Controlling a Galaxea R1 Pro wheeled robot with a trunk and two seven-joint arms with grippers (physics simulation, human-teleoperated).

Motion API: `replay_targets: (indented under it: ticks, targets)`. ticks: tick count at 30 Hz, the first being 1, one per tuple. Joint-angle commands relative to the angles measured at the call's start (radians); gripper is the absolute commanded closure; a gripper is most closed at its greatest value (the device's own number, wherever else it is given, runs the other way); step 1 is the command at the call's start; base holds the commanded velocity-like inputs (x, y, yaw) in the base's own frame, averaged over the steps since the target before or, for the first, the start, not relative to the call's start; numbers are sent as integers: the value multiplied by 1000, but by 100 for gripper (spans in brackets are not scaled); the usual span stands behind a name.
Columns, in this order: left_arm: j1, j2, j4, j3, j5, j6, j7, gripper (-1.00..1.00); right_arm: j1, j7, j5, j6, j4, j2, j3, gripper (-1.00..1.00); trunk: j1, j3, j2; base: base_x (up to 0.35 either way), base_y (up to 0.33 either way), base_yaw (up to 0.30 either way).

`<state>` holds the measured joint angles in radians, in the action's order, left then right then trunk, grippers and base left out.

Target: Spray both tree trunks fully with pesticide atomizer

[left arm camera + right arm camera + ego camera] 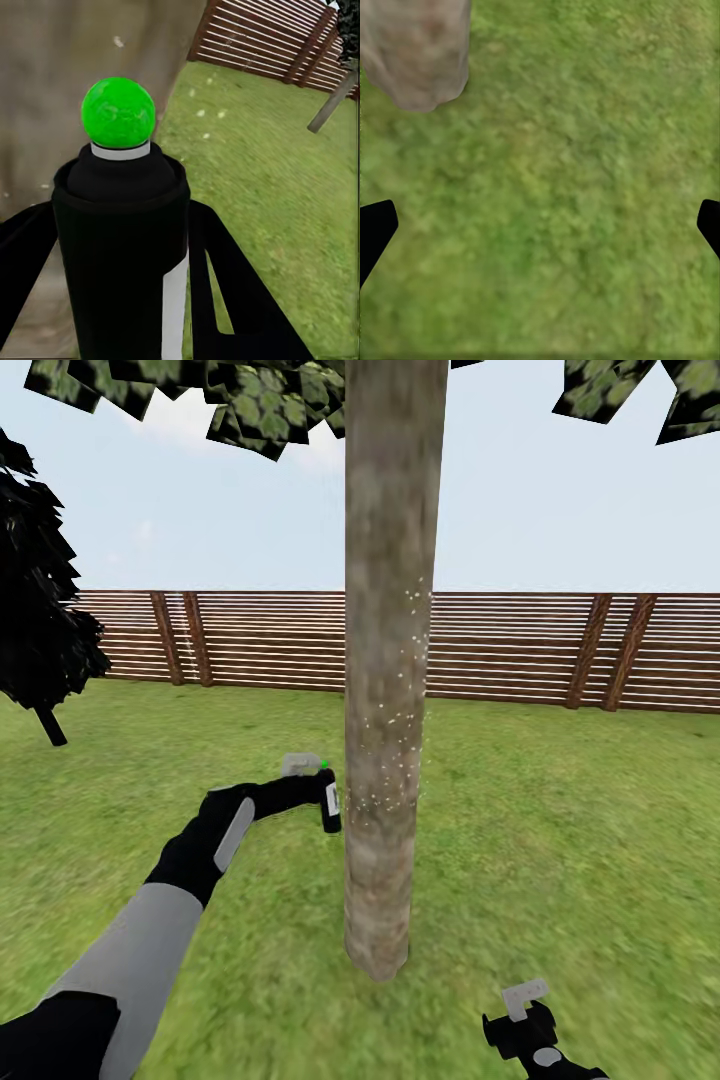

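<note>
Nearest the camera in the head view, the right gripper (528,1015) hangs low over the lawn (560,830) with nothing in it; in its own wrist view the two dark fingers (375,229) sit at opposite edges of the picture, spread wide, with bare grass between them and the foot of the tree trunk (416,52) in one corner.

Further out, the left gripper (318,792) is closed around the pesticide atomizer (329,800), which stands upright just beside the tree trunk (390,660), about level with its lower part. The left wrist view shows the dark bottle body (120,255) clamped between the black fingers (225,292), with the green dot (118,111) on top. It looks small, rigid and light; its smooth round body could twist or slip, so a hold on the middle of the body, below the spray head, seems soundest.

White specks of pesticide (395,720) dot the trunk's middle stretch on the right-hand part of the face seen here; the bark lower down and higher up looks bare, so coverage seems partial.

The trunk's far side is hidden, the nozzle's opening is hard to make out, and the canopy (250,400) is cut off at the top. Beyond stands the slatted fence (520,645).
</note>
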<state>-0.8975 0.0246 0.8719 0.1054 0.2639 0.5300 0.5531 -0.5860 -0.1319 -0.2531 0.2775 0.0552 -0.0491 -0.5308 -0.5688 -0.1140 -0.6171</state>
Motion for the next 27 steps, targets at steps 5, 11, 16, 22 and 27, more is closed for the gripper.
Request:
replay_targets:
  ticks: [5, 11, 16, 22, 27]
  targets:
    - [-5, 0, 81, 0, -2, 125, -3, 100, 1, 0, 0, -1, 0, 1, 0, -100, 0, 0, 0, 0, 0, 0]
    - [-134, 0, 185, 0, -2, 392, -60, 100, 11, 3, 1, -1, 2, 4, -1, -100, 0, 0, 0, 0, 0, 0]
    - [-273, 1, 202, -1, -3, 451, -65, 100, 16, 3, 2, -3, 2, 6, -2, -100, 0, 0, 0, 0, 0, 0]
    - [-409, 1, 159, -1, -3, 457, -65, 100, 17, 3, 37, -3, 2, 7, -4, -100, 0, 0, 0, 0, 0, 0]
    - [-551, 1, 57, -1, -3, 458, -65, 100, 23, 3, 43, -3, 2, 8, -5, -100, 0, 0, 0, 0, 0, 0]
